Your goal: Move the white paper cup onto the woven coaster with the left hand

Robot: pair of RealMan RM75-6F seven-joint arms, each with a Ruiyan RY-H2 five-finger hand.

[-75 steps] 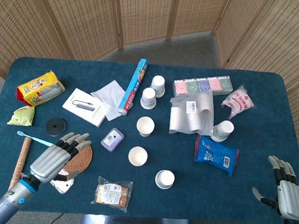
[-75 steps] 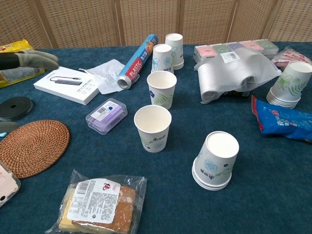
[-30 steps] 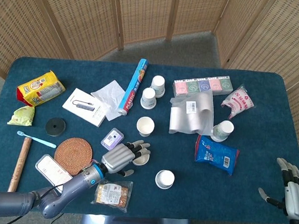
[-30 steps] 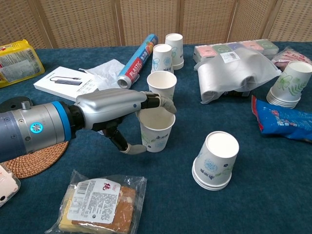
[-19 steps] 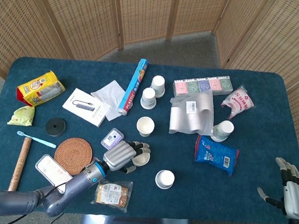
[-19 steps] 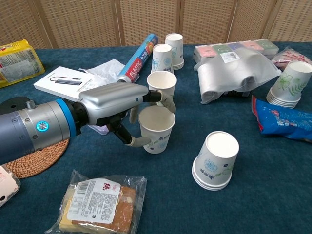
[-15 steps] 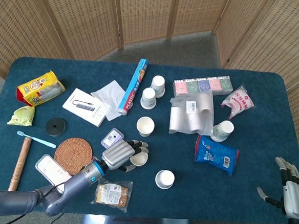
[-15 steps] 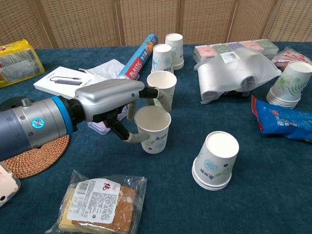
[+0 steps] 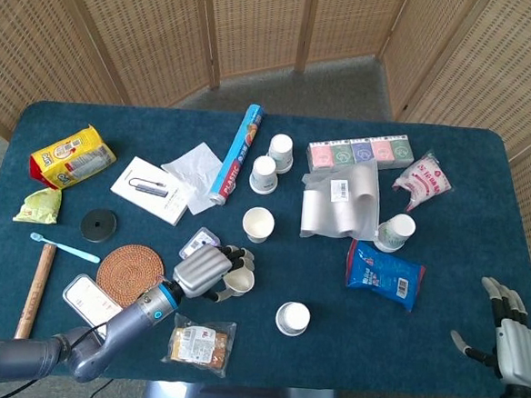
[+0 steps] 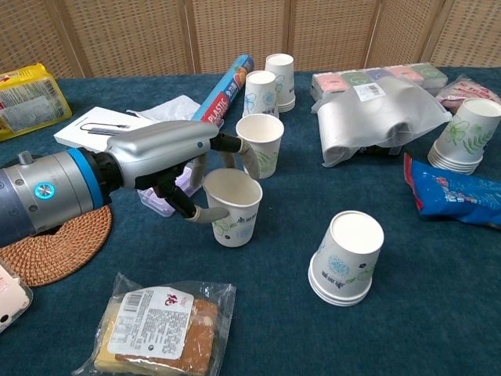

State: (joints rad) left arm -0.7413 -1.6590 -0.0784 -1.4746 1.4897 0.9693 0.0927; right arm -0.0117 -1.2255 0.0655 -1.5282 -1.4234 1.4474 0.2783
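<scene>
My left hand (image 10: pixel 176 168) (image 9: pixel 204 269) grips a white paper cup (image 10: pixel 232 208) (image 9: pixel 240 282) with a faint leaf print, thumb on its near side and fingers over the far rim. The cup is upright, tilted slightly, at or just above the blue cloth. The round woven coaster (image 10: pixel 51 243) (image 9: pixel 130 276) lies bare to the left of the cup, partly behind my forearm in the chest view. My right hand (image 9: pixel 511 342) hangs off the table's near right corner with its fingers spread and nothing in it.
Another upright cup (image 10: pixel 260 143) stands just behind the held one, and an upside-down stack of cups (image 10: pixel 347 258) is to its right. A purple box (image 10: pixel 160 196), a white box (image 10: pixel 109 133), a black disc (image 9: pixel 99 225), a snack packet (image 10: pixel 156 327) and a pink phone (image 9: pixel 97 302) ring the coaster.
My left hand swung in from the left over the coaster, closed around the cup, and has drawn it a little leftward toward the coaster.
</scene>
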